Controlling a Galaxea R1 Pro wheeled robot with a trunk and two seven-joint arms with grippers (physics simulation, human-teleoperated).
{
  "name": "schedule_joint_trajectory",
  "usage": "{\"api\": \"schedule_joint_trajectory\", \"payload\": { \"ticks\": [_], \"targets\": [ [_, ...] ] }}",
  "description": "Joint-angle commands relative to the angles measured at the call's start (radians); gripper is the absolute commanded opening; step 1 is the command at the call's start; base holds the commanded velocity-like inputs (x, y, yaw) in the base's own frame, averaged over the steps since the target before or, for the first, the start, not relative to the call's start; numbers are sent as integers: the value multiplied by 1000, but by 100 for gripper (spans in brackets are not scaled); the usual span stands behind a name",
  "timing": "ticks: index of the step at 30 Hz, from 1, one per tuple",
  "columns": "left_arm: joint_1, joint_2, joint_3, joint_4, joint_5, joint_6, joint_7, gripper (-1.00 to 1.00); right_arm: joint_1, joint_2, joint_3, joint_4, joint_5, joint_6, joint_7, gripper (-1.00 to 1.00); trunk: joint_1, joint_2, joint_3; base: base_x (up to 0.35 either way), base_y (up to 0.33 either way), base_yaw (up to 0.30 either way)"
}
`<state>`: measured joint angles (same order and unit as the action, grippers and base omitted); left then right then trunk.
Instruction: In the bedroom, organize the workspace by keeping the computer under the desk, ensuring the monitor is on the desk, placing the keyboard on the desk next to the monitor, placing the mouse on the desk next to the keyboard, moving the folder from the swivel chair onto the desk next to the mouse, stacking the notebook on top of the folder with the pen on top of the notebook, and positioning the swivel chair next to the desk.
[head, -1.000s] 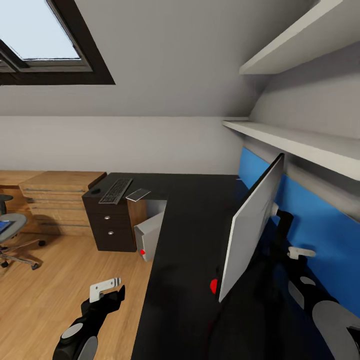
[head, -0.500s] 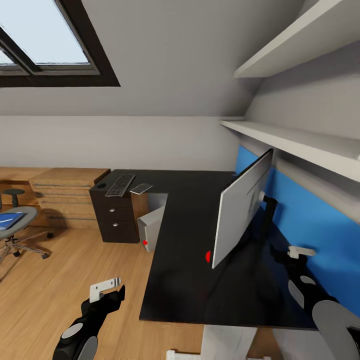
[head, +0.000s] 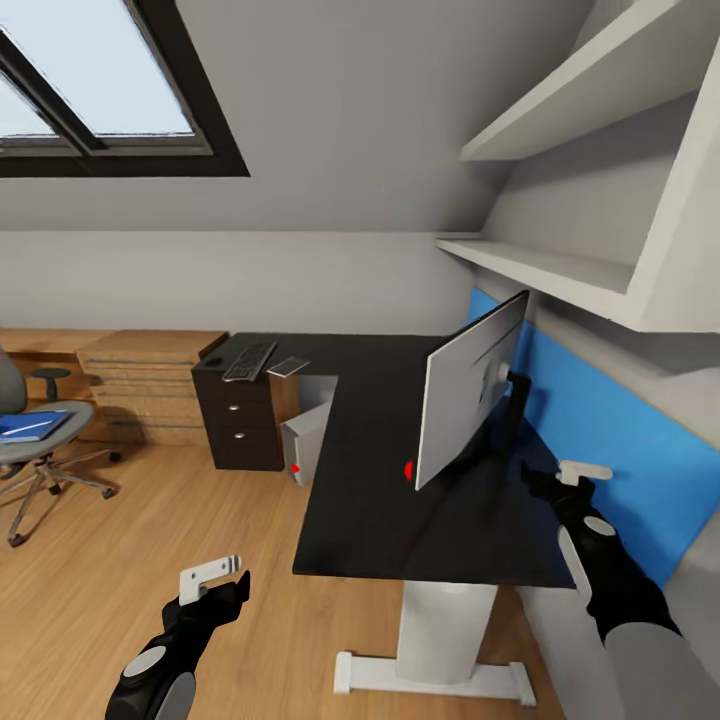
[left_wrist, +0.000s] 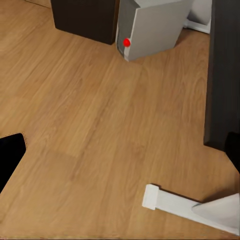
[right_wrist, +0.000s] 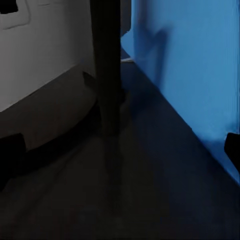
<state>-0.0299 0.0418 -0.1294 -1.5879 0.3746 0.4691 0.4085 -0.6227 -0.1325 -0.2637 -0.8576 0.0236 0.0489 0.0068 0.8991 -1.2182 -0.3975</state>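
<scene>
The black desk carries the monitor, standing edge-on in front of the blue back panel. On its far wing lie the keyboard, the small dark mouse and the thin grey notebook. The silver computer stands under the desk, also seen as the computer. At far left the swivel chair holds the blue folder. The pen is out of view. My left gripper hangs open over the floor. My right gripper is open near the monitor's stem, holding nothing.
A light wooden drawer chest and a black drawer unit stand along the far wall. The desk's white pedestal foot reaches onto the wooden floor. White shelves overhang the desk's right side.
The camera has drawn back from the desk, so its near edge, white pedestal and more of the chair now show. The right gripper sits slightly higher; nothing on the desk moved.
</scene>
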Motion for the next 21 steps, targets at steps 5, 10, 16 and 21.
{"api": "schedule_joint_trajectory", "payload": {
  "ticks": [5, 10, 16, 21],
  "targets": [
    [-1, 1, -3, 2, 10, 1, 10, 100, 229, 197, 31, -509, 55, 311, -64, 100, -1, -1, -1, -244, 188, 0],
    [-1, 1, -3, 5, 10, 0, 10, 100, 247, 206, 96, -525, 74, 315, -81, 100, -1, -1, -1, -23, 310, 0],
    [-1, 1, -3, 7, 9, -2, 10, 100, 255, 207, 118, -531, 77, 281, -85, 100, -1, -1, -1, 193, 269, 0],
    [-1, 1, -3, 9, 10, -1, 10, 100, 259, 208, 125, -537, 78, 252, -86, 100, -1, -1, -1, 85, 96, 0]
  ]
}}
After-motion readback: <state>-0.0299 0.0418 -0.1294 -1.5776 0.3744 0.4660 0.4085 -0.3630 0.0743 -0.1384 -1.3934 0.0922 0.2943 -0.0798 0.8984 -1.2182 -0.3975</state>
